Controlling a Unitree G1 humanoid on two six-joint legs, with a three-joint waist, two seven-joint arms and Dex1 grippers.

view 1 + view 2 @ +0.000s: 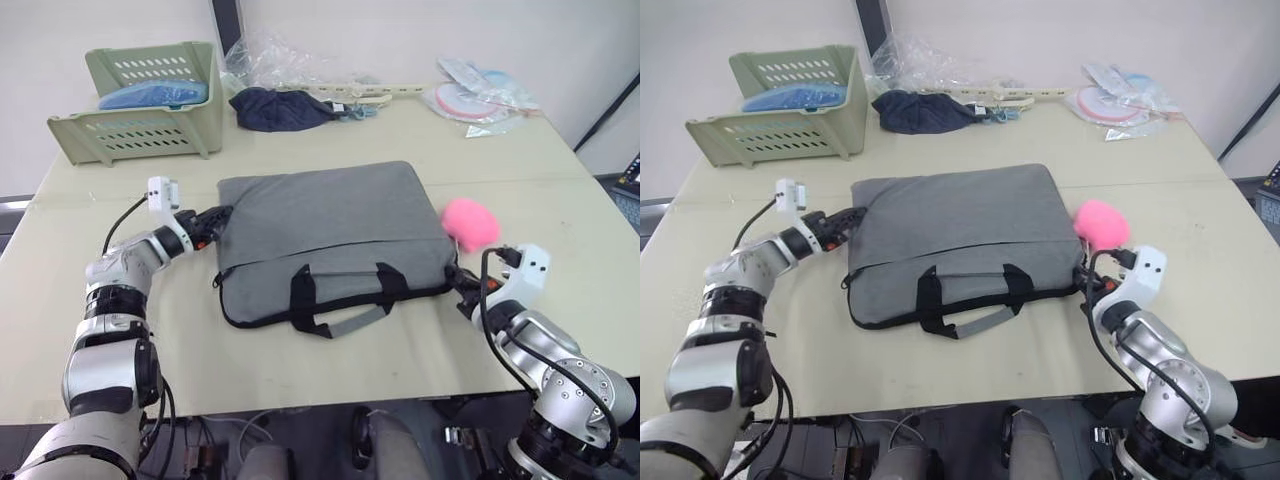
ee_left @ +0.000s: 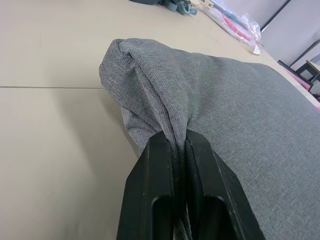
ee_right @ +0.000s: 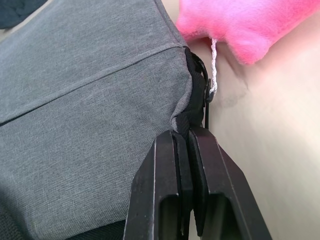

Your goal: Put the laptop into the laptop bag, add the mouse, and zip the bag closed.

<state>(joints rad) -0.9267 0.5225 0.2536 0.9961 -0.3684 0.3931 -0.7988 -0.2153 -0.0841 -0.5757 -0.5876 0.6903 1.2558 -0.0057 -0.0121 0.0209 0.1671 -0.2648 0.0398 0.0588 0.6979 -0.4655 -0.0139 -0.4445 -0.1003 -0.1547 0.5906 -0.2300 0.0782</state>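
While the laptop bag [image 1: 330,235] lies flat at the centre of the table [image 1: 560,200] with its two strap handles toward six o'clock, neither a laptop nor a mouse lies loose on the tabletop, so both are probably already inside. That would leave the zipping, and it is hard to tell how far the black zipper is drawn; its pull hangs at the bag's near right corner. The left gripper [image 2: 180,145] is clamped on a pinch of grey fabric at the bag's nine o'clock edge. The right gripper [image 3: 186,137] is clamped on the black trim at the four o'clock corner, just beside the zipper pull. A fuzzy pink lump [image 1: 470,222] sits touching the bag at three o'clock.
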